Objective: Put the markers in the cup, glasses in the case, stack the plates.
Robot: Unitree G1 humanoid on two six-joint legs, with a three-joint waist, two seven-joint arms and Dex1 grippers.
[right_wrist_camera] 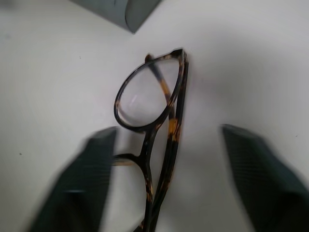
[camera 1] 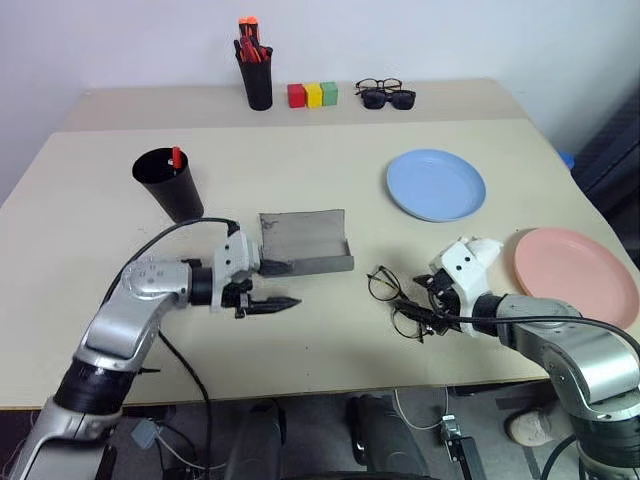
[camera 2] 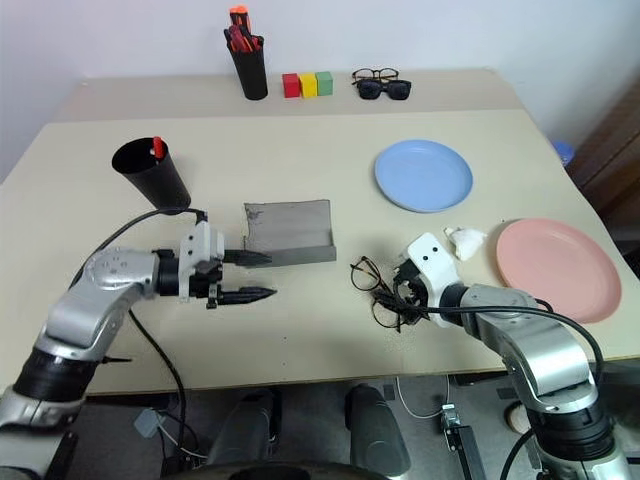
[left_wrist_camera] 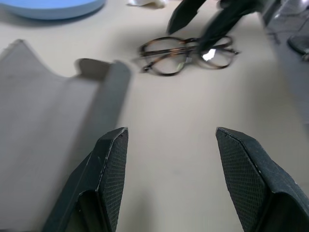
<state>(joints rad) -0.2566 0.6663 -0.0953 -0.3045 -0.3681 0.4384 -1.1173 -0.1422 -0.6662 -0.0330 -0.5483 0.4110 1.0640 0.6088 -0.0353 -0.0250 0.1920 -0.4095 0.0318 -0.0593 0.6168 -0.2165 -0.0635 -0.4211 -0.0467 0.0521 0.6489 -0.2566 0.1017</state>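
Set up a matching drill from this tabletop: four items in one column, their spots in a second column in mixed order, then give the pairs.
Items
1. glasses
2. black cup
3. grey case
4. pink plate

Places
A. lying open just ahead of the left gripper
B. nearest the table's right edge
C. on the table between the right gripper's open jaws
D. toward the left side of the table, with a red marker standing in it

Pairs: 1-C, 2-D, 3-A, 4-B
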